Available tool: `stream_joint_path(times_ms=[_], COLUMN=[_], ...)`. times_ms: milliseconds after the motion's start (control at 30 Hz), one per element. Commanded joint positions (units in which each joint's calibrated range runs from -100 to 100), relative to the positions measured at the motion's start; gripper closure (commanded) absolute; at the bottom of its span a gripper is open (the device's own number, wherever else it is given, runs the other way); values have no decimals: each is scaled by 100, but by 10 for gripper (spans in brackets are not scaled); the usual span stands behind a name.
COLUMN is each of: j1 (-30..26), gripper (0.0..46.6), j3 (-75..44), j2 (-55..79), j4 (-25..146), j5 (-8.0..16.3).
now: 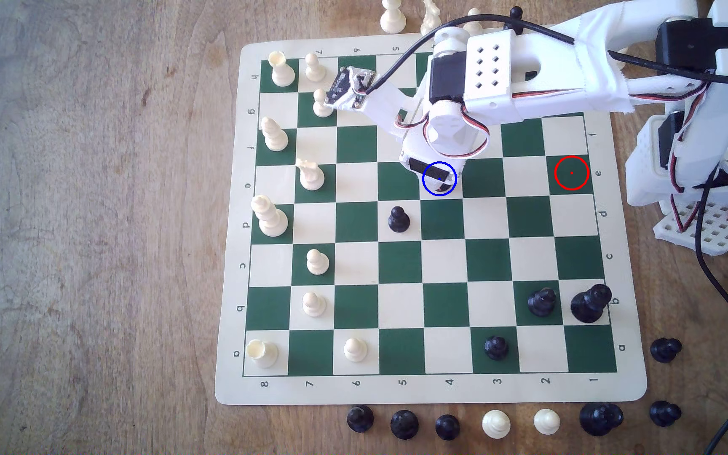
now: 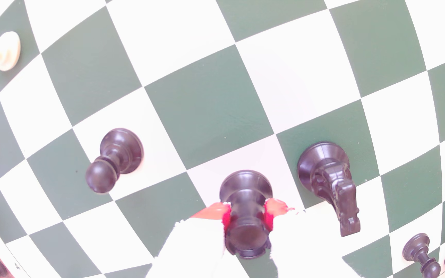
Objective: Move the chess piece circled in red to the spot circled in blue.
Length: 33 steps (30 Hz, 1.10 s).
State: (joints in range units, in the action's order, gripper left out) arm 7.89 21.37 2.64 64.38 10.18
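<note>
The chess piece, a black piece with a round base and a straight column, sits between my red-tipped fingers, which press on both sides of its column. My gripper is shut on it. Its base is over a cream square; I cannot tell whether it touches the board. In the exterior view my gripper hangs over the spot, the blue-ringed cream square, and hides the piece. The red-ringed green square near the board's edge on the exterior view's right is bare.
A black pawn stands one square diagonally from the spot, toward the near side and the exterior view's left. A black knight stands close beside the held piece. White pieces line the board's side on the exterior view's left. Captured pieces lie along the table's near edge.
</note>
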Motion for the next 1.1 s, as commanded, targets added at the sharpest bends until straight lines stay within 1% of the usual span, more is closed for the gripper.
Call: stream_joint_path(times_ms=[0, 33, 67, 100, 200, 467, 600, 833, 1067], j1=[-34, -34, -26, -19, -11, 20, -3, -11, -113], gripper=[341, 321, 278, 261, 243, 227, 224, 222, 215], j3=[-288, -288, -288, -288, -288, -97, 20, 1108, 1815], j2=[-26, -26, -60, -86, -120, -459, -935, -2140, -3167], j4=[-9, -9, -1, 32, 122, 147, 368, 384, 548], j5=[0, 0, 0, -10, -29, 0, 0, -20, -5])
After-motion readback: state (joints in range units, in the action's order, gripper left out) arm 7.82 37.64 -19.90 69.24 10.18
